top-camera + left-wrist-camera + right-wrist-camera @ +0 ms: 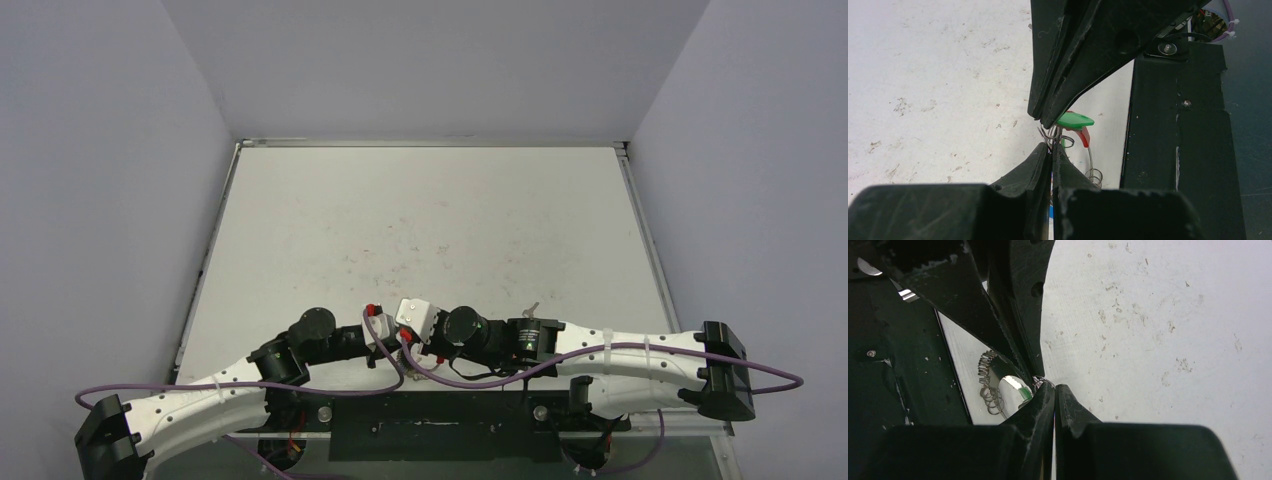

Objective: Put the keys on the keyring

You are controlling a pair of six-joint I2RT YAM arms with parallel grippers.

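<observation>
left gripper (1052,149) and right gripper (1054,389) sitting tip to tip at table's (430,210) 6 o'clock edge, both clamping keyring (1093,175), green key (1075,120) showing at left tips' 1 o'clock

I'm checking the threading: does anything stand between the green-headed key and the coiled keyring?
Nothing visible does. The small green plastic-headed key sits directly beside the silvery spiral-coil keyring, by its red section, where the shut left pincer and right pincer meet.

The scuffed white table (430,220) bears what may be a small key (533,308).
</observation>
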